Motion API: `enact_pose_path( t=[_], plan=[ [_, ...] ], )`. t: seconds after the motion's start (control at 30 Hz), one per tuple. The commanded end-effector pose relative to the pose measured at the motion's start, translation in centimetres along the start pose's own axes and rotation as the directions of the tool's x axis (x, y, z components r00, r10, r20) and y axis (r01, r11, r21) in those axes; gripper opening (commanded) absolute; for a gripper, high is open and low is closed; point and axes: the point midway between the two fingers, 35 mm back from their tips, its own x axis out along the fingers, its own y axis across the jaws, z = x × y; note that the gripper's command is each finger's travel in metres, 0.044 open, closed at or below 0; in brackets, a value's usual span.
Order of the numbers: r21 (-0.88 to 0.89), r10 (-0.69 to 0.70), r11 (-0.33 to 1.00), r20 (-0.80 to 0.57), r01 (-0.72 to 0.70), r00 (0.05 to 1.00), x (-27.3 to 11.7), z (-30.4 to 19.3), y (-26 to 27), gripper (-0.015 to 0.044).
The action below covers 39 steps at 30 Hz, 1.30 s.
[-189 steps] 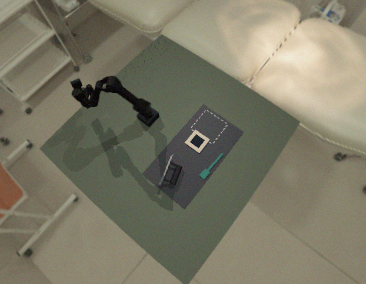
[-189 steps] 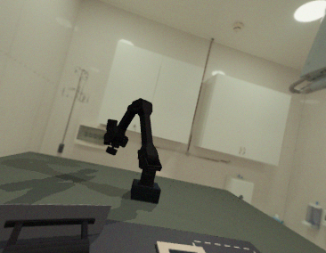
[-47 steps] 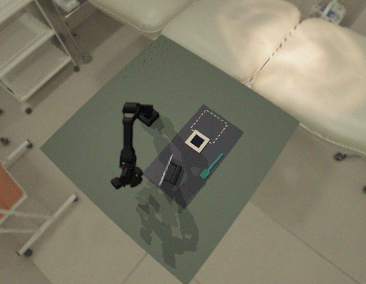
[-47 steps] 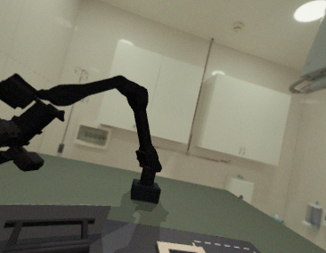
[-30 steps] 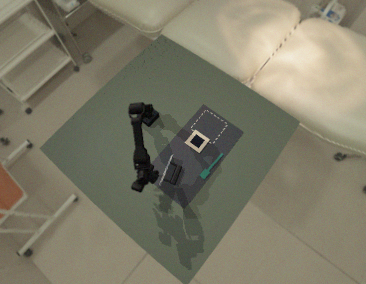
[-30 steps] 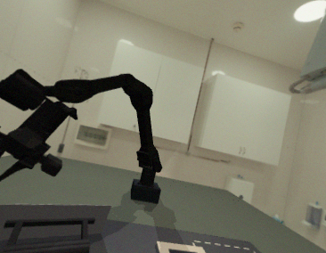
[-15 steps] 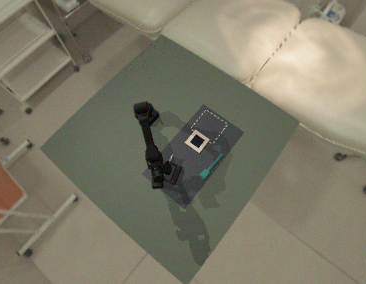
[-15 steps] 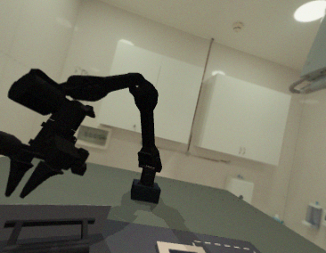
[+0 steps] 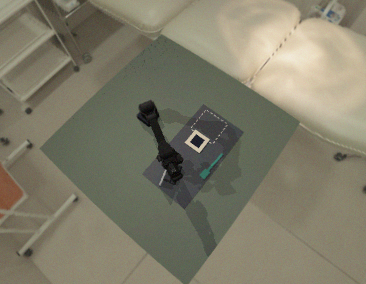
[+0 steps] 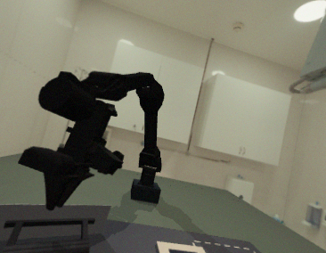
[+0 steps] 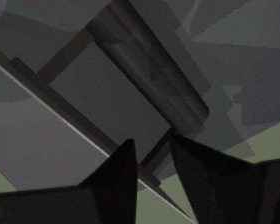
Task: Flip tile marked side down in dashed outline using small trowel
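My gripper (image 9: pixel 175 177) (image 10: pixel 52 207) (image 11: pixel 152 143) is empty, its fingertips parted by a narrow gap; I have them above a black-handled tool (image 9: pixel 163 178) (image 10: pixel 50 221) (image 11: pixel 151 67) on the dark mat (image 9: pixel 233 134) (image 10: pixel 137 236) (image 11: pixel 251 25), and I cannot tell whether they touch it. The small teal spatula (image 9: pixel 212 166) lies apart from me, toward the lower-right edge of the bench (image 9: pixel 94 130) (image 10: pixel 195 191) (image 11: pixel 271 145) in the top view; its blade points toward the bottom corner, its handle toward the right corner. The tile (image 9: pixel 203 144) (image 10: pixel 163 247) lies flat with its dark square up, between the spatula and my arm's base (image 9: pixel 147 111) (image 10: pixel 145 191); most of it sits outside the dashed outline (image 9: pixel 227 124) (image 10: pixel 224 246), on the side facing the bench's bottom corner; my base stands nearer the upper-left edge.
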Motion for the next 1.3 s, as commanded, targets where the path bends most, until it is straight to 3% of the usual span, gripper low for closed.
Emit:
enact_pose_path(
  t=[0.0, 0.5, 1.27],
  plan=[
    [-0.126, 0.025, 0.992, 0.028, -0.021, 0.999, -0.2, 2.1, 0.0, 0.01],
    [-0.562, 0.13, 0.825, 0.092, -0.057, 0.987, -1.5, 9.5, 1.2, 0.01],
    [-0.575, 0.137, 0.816, 0.092, -0.06, 0.986, -0.3, 8.4, 3.3, 0.01]
  ],
)
